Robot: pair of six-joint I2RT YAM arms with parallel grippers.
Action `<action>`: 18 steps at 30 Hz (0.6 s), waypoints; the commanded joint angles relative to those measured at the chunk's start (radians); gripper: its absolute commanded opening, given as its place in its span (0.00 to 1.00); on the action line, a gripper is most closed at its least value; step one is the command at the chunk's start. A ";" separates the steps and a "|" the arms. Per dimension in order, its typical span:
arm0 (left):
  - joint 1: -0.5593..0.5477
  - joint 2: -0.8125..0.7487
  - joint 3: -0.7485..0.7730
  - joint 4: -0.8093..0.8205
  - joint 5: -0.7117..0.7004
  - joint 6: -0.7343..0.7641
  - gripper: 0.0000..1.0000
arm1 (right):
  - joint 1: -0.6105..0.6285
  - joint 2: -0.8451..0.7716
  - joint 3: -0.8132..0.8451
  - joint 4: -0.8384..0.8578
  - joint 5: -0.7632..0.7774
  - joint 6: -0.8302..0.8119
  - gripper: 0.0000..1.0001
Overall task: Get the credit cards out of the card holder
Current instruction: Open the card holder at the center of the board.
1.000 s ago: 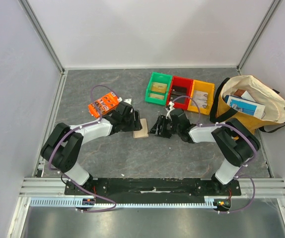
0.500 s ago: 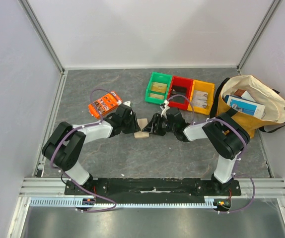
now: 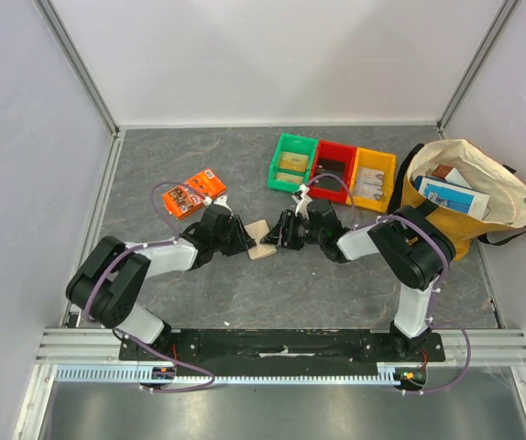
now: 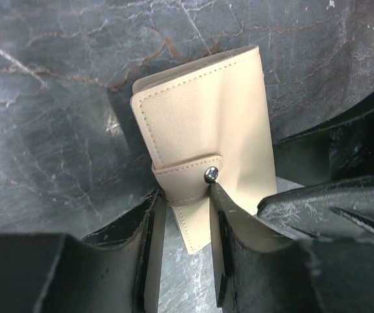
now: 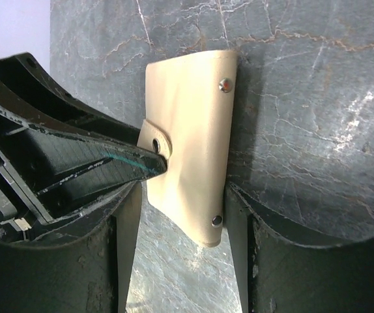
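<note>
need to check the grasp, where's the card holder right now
Near the middle of the top view, the card holder is between the left gripper and right gripper, just nearer than the green bin.

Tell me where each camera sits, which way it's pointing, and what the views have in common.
Top external: fixed above and behind, looking down at the table; the left arm and right arm show whole, bases at the bottom.
Left wrist: on the left arm, looking along the left jaws at the card holder, its tab between them.
Right wrist: on the right arm, facing that holder from the opposite side; the right jaws straddle it.
Shared: the card holder, in all three.
</note>
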 commanded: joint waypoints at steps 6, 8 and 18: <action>-0.001 -0.075 -0.108 0.141 0.132 -0.113 0.07 | 0.013 0.118 -0.050 -0.011 -0.062 -0.049 0.40; -0.001 -0.073 -0.114 0.152 0.143 -0.110 0.07 | 0.013 0.106 -0.064 0.029 -0.082 -0.041 0.23; -0.025 -0.245 -0.071 -0.041 0.032 -0.016 0.44 | 0.022 -0.176 -0.136 -0.118 0.068 -0.088 0.00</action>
